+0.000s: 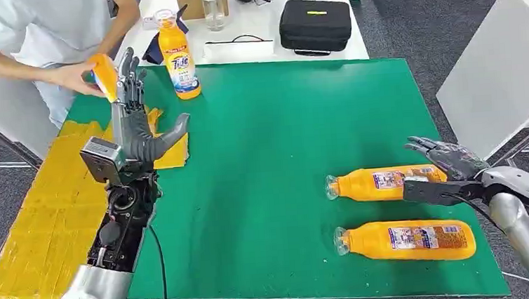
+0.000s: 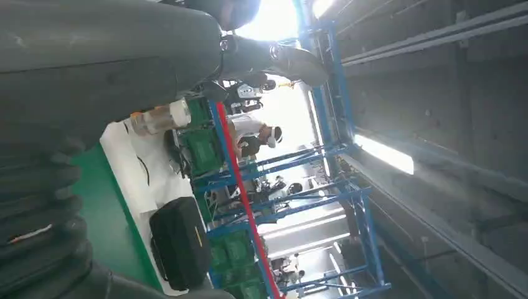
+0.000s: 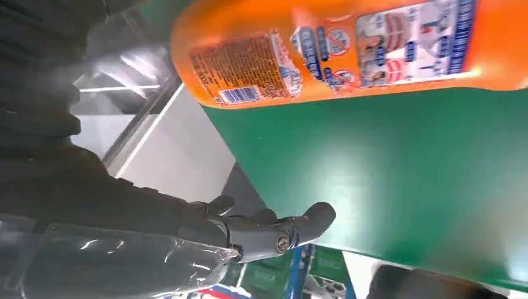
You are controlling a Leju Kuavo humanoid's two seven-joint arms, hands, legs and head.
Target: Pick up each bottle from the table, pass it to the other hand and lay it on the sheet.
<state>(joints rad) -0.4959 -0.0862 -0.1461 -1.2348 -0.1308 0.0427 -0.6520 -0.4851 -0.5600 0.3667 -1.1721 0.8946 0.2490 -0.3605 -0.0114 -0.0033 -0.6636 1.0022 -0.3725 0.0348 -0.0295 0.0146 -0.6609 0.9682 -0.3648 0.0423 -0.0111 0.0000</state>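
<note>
While the left hand [image 1: 135, 123] stands raised w/ fingers spread, holding nothing, a person's hand [image 1: 74, 77] grips an orange bottle [image 1: 105, 76] just beside its fingertips, above the yellow sheet [image 1: 49, 221]. Head view: right hand [image 1: 444, 168] open, by the farther lying bottle; second lying bottle [image 1: 407, 241] alongside, upright one [image 1: 178, 55] at back. To grip well, I'd wrap the bottle's mid-body, not the cap. Green mat [image 1: 269, 156] looks flat. Left wrist: black case [image 2: 180, 242], blue racks [image 2: 336, 187]. Right wrist: bottle label [image 3: 348, 50] close, thumb [image 3: 280, 232] clear of it.

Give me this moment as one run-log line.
left hand: open, raised over yellow sheet | person's hand: holds a bottle beside it | right hand: open by far lying bottle | near lying bottle, upright bottle: untouched
</note>
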